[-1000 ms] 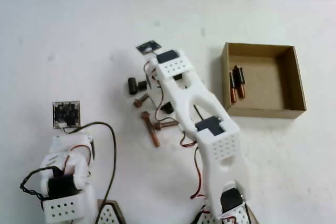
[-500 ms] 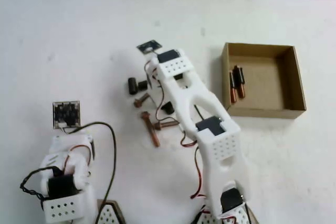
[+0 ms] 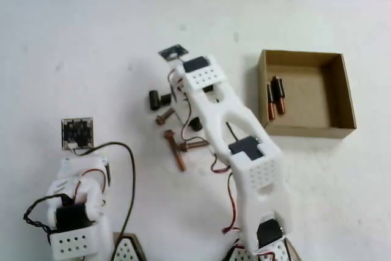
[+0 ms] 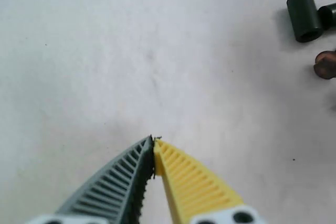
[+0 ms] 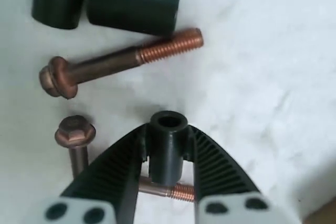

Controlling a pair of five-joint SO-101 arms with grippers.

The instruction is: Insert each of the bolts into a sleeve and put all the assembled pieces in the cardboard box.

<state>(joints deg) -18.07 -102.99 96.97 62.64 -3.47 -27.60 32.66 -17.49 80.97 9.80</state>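
Pinching 1 sleeve (image 5: pixel 167 153) between its fingers, open end toward the tips, the right gripper (image 5: pixel 168 132) hangs low over the loose parts on the table (image 3: pixel 91 35). A bolt (image 5: pixel 121 61) lies just beyond it, a 2nd bolt (image 5: pixel 76 132) to one side, and a 3rd bolt (image 5: pixel 173 191) shows its threaded end under the sleeve; whether they touch I cannot tell. 2 spare sleeves (image 5: pixel 131 6) lie past the bolts. The left gripper (image 4: pixel 154 148) is pressed together, empty, over bare table and well apart from the pile. The box (image 3: pixel 305 131) sits beyond the pile on the right arm's side and holds 2 pieces (image 3: pixel 275 98).

The step in hand looks like readying this sleeve for a bolt. Lift it straight up so the bolt beneath is not dragged along. Hold it mid-body, firm, leaving the bore unblocked. The left gripper would need to spread, take a bolt near its head, and line the shank up with the bore, threads first. A small tilt would jam the tip on the rim, so square the axes before pushing.
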